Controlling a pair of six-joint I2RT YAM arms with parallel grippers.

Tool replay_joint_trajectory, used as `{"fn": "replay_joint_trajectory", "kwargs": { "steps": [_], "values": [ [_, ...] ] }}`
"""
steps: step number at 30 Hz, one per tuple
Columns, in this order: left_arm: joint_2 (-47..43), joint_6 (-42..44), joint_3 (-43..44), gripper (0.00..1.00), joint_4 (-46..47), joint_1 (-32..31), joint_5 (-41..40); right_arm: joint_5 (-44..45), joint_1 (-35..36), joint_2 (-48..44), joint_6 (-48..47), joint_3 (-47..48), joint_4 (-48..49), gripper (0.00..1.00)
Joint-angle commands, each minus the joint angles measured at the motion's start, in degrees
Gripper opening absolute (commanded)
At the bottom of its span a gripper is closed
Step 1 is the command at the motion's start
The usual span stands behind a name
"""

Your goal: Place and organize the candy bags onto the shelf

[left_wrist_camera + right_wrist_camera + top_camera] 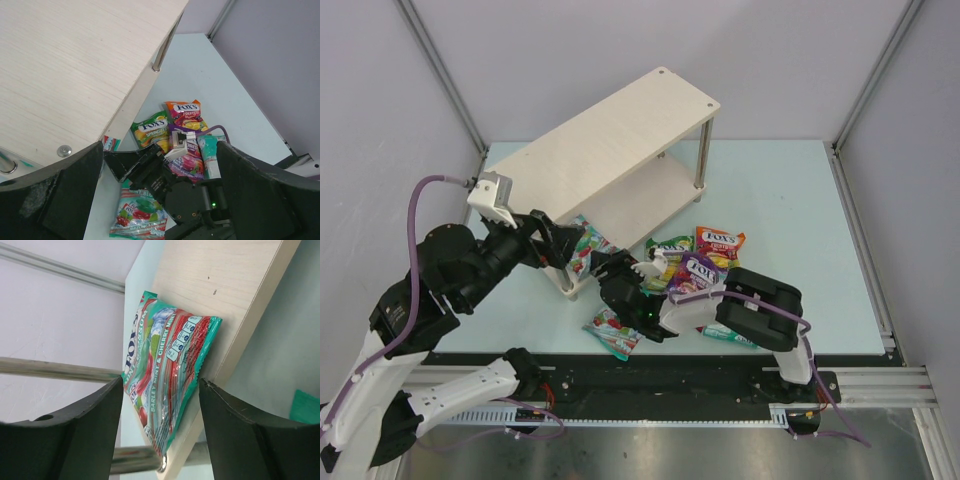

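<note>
A glossy, crinkled teal bag [165, 370] lies on the lower board [220, 285] of the pale wood shelf [610, 140], at its edge. The right claw [161, 382] stands open, one finger on each side of this bag. On the smooth table [800, 200] lie a green-yellow bag [151, 129], a red-orange bag [186, 114] and a purple bag [700, 272]. The left claw [160, 145] is wide and holds nothing.

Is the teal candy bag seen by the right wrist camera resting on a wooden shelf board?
Yes, the teal candy bag rests on the pale wooden shelf board.
</note>
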Motion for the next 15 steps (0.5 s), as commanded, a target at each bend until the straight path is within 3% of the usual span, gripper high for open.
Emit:
{"fn": "replay_joint_trajectory", "kwargs": {
  "steps": [1, 5, 9, 15],
  "values": [
    [-0.5, 0.4, 0.1, 0.99, 0.8, -0.1, -0.6, 2.4, 0.6, -6.7, -1.8, -3.9, 0.4, 0.67],
    [-0.4, 0.4, 0.3, 0.99, 1.0, -0.1, -0.4, 1.6, 0.9, -13.0, -4.3, -8.2, -0.5, 0.67],
    [-0.6, 0.2, 0.0, 0.99, 1.2, -0.2, -0.1, -3.8, -0.5, -22.1, -9.8, -12.5, -10.4, 0.68],
    [-1.0, 0.1, -0.6, 0.99, 1.3, -0.1, 0.5, -27.3, -7.3, -36.5, -17.3, -19.8, -25.9, 0.68]
  ]
}}
